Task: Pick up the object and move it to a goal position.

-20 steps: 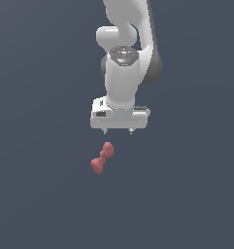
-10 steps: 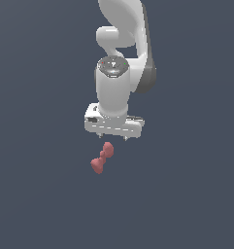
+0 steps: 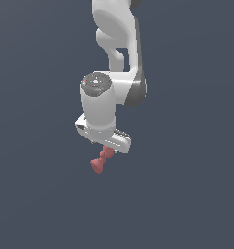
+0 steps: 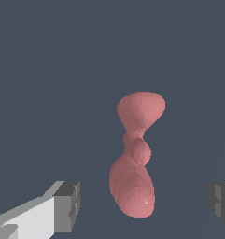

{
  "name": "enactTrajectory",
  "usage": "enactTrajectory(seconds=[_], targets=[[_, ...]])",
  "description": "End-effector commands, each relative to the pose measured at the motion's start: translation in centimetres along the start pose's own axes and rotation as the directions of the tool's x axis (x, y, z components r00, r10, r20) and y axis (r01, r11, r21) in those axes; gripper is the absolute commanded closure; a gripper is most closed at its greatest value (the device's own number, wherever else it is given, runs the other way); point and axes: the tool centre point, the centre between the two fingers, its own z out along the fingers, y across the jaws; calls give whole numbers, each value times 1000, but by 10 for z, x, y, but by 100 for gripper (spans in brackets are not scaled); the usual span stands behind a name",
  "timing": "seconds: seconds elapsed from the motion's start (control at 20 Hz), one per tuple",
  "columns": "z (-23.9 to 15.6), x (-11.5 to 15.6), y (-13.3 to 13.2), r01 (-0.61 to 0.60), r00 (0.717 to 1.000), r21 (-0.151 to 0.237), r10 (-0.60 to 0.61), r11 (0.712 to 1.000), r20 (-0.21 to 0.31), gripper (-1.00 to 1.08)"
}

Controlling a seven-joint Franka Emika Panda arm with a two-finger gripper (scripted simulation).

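The object [image 3: 102, 160] is a small reddish-pink lumpy piece lying on the dark grey surface. In the exterior view its upper end is hidden behind the white gripper [image 3: 105, 144], which hangs just over it. In the wrist view the object [image 4: 134, 161] lies between the two grey fingertips [image 4: 68, 206], nearer one end of the object than the other. The jaws stand wide apart, with a gap on each side of the object. The gripper [image 4: 144, 203] is open and touches nothing.
The white arm [image 3: 116, 44] comes down from the top of the exterior view. A plain dark grey surface [image 3: 186, 194] fills the rest of both views.
The arm has swung toward the exterior view's left and dropped lower, bringing the open gripper from beside and above the object down over it. The object has not moved.
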Motion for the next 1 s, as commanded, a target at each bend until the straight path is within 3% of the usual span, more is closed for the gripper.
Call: enactTrajectory(seconds=[0.0,0.6,0.95], targets=[[5,6,4,-50,999,2,50,999,3,-92],[14,13,9,-106,994,2,106,994,7,-92],[47,12,9,-111,994,2,111,994,7,-92]])
